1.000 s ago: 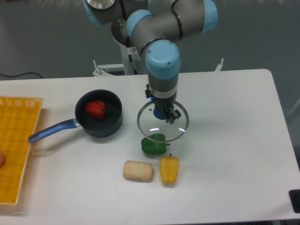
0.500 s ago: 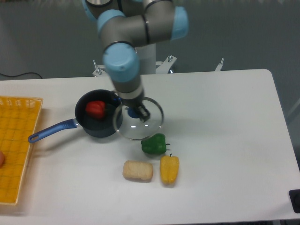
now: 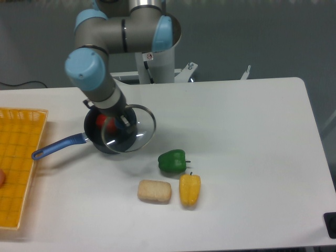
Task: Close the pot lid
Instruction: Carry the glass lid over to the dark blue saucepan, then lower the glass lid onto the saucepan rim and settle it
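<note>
The two-finger gripper, clamped on the blue knob, holds the round clear glass lid partly over the small dark navy saucepan, offset rightward, so centring and lowering remain.

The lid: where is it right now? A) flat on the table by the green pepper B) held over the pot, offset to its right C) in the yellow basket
B: the end effector holds the lid overlapping the pot, its right edge overhanging.
</note>
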`<state>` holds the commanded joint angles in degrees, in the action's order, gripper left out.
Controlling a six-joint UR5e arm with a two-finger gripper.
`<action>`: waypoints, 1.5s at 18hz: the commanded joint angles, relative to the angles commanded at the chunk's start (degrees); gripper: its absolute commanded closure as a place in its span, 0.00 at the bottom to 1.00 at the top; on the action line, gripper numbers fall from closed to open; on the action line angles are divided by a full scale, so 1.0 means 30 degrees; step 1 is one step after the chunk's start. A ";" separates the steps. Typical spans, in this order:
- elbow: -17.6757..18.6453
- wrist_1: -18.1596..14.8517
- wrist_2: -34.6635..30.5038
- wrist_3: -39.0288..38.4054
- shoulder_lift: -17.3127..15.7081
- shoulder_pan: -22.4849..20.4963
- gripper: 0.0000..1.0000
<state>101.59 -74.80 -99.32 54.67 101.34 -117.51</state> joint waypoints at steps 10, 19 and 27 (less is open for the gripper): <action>0.0793 0.0030 -0.0205 0.0000 0.0000 0.0966 0.57; 0.0910 0.0030 -0.0205 0.0000 0.0000 0.1143 0.57; 0.0940 0.0059 -0.0117 0.0000 0.0000 0.1289 0.56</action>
<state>104.41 -74.62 -99.67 54.67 101.34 -113.64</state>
